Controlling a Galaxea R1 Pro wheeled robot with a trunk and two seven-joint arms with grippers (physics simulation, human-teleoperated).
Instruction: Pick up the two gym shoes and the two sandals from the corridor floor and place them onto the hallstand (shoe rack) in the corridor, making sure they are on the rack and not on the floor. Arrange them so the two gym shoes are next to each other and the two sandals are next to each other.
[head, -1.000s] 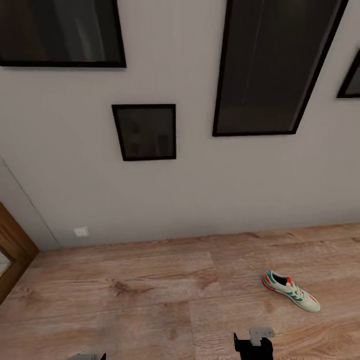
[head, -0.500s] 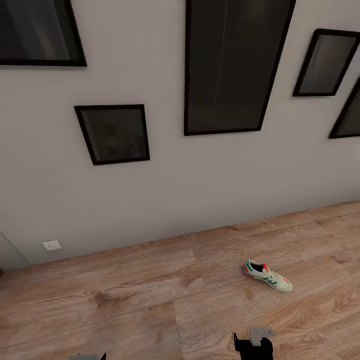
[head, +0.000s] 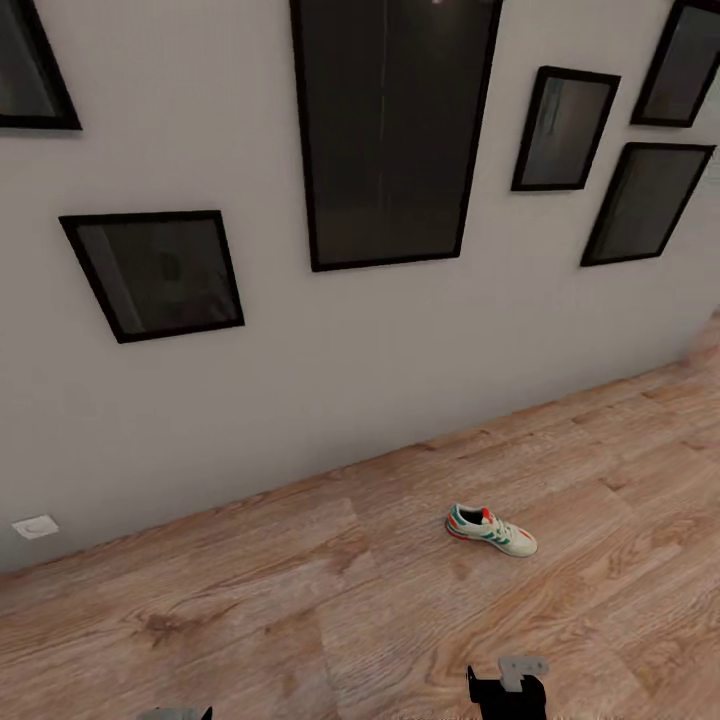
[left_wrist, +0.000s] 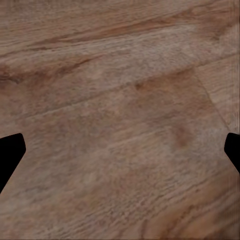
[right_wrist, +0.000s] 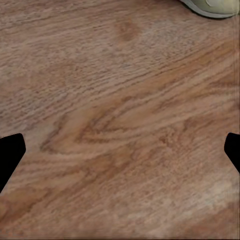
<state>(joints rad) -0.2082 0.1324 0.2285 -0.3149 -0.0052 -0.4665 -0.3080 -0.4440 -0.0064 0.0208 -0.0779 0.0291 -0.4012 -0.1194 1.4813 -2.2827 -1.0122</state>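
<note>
On the wood floor (head: 300, 620) near the wall, one gym shoe (head: 490, 530) now sits more central because the view has swung right, suggesting an approach, both hands (left_wrist: 120, 150) (right_wrist: 120, 150) spread wide and empty.

At the right wrist view's edge we see just a cut-off sliver of the off-white low gym shoe (right_wrist: 210, 7). In the head view, the tall black-framed dark picture (head: 390, 130) is cropped at the top. The pale wall plate (head: 35, 526) at far left is too small to identify.
</note>
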